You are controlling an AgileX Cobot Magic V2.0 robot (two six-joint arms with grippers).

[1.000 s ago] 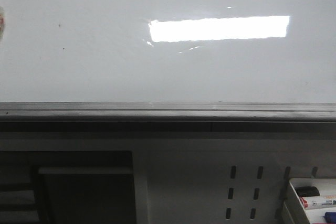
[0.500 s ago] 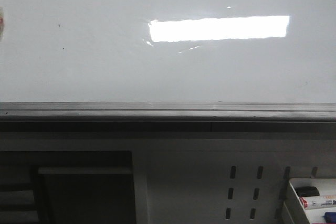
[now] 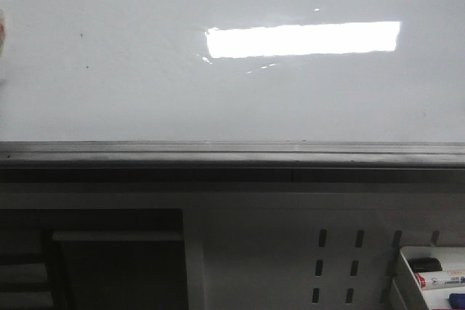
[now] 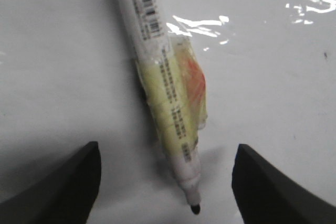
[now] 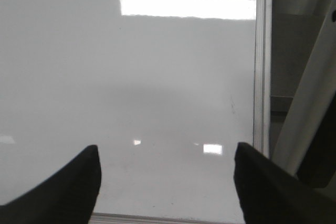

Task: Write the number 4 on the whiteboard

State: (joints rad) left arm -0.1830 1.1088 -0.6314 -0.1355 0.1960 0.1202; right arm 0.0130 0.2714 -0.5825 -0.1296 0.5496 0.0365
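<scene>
1. Seeing no number 4 anywhere, I find the whiteboard (image 3: 232,99) bare apart from tiny specks.
2. The uncapped marker (image 4: 168,103) lies on it between the left gripper (image 4: 165,182) fingers, spread wide and holding nothing; a careless closure could roll it away.
3. The right gripper (image 5: 167,182) hangs equally wide and empty near the board's edge rail (image 5: 261,66), risking a knock.

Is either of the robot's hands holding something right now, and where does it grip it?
Nothing is held. The left gripper has its jaws apart around a marker lying on the whiteboard, not touching it. The right gripper is open and empty.
</scene>
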